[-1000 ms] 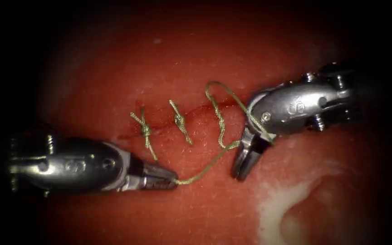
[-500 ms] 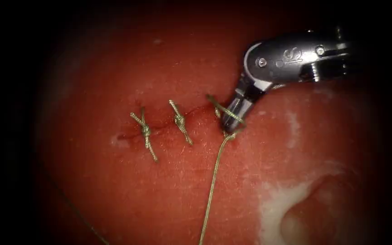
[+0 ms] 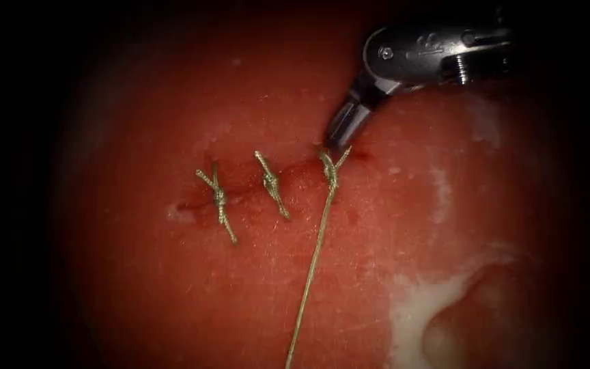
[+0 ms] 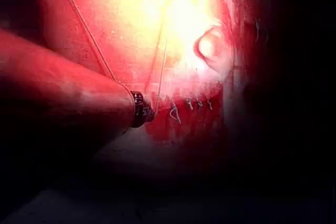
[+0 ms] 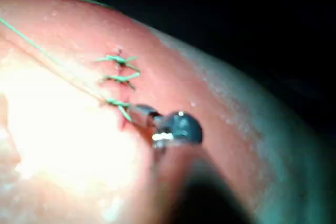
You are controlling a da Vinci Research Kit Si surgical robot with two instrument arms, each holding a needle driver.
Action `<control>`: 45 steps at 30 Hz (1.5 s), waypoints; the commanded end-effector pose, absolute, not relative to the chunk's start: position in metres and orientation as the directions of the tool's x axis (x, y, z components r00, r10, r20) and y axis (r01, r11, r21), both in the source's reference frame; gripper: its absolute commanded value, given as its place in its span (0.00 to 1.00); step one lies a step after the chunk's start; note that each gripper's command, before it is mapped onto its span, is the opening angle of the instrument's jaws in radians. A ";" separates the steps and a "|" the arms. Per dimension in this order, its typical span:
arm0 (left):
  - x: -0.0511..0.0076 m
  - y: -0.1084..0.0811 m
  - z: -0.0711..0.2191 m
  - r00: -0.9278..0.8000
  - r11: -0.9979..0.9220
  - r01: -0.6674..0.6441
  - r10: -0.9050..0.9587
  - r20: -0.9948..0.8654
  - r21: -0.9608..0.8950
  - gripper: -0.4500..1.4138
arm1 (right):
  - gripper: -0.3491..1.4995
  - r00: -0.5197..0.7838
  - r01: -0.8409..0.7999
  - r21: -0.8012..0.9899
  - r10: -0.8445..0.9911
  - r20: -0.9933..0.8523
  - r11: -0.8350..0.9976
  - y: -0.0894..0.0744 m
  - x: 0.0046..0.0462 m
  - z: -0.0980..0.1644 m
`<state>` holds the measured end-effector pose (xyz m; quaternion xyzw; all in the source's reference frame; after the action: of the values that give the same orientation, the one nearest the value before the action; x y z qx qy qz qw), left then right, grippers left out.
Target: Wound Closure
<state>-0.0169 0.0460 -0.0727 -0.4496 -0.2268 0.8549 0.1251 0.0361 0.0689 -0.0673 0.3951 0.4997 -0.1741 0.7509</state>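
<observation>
While I look through the endoscope, my right tool (image 3: 339, 137) comes down from the upper right with its tip just above the third knot (image 3: 329, 171), at the right end of the cut (image 3: 288, 171). Its fingers look closed and narrow, and they appear to hold the short thread tail (image 3: 342, 156) that rises from this knot, but the contact is too small for me to be sure. In the right wrist view the same tool (image 5: 144, 113) sits touching the nearest of the 3 stitches.

The tissue (image 3: 172, 287) carries 2 finished stitches with cut ends, 1 at the left (image 3: 218, 198) and 1 in the middle (image 3: 270, 183). From the third knot a long thread (image 3: 312, 266) runs straight down, on the lower side of the cut, to the bottom edge.

In the left wrist view I see the left tool (image 4: 140, 109) at the end of its shaft, with thread (image 4: 161, 72) passing close beside it. I cannot tell whether its fingers are wide or closed. I cannot locate the needle.
</observation>
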 end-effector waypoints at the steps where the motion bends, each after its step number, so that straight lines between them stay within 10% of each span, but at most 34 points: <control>1: -0.0176 0.045 -0.072 -0.566 -0.863 -0.009 0.421 -0.709 -0.505 0.05 | 0.00 0.437 0.655 0.415 0.132 -0.890 0.631 0.069 0.0372 -0.067; 36: -0.0203 0.042 -0.074 -0.563 -0.843 0.022 0.433 -0.704 -0.537 0.05 | 0.00 0.493 0.367 0.342 0.131 -0.860 0.865 0.072 0.0370 -0.064; 39: -0.0192 0.047 -0.076 -0.549 -0.848 -0.019 0.451 -0.704 -0.529 0.05 | 0.84 0.477 0.180 0.307 0.190 -0.858 0.935 0.072 0.0354 -0.066; 45: -0.0166 0.055 -0.079 -0.533 -0.880 -0.068 0.431 -0.728 -0.470 0.05 | 0.92 0.447 -0.061 0.315 0.308 -0.840 0.947 0.074 0.0294 -0.071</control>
<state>-0.0152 0.0587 -0.0797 -0.4614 -0.1820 0.8556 0.1479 0.0279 0.0740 -0.0717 0.1064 0.5152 0.1313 0.8402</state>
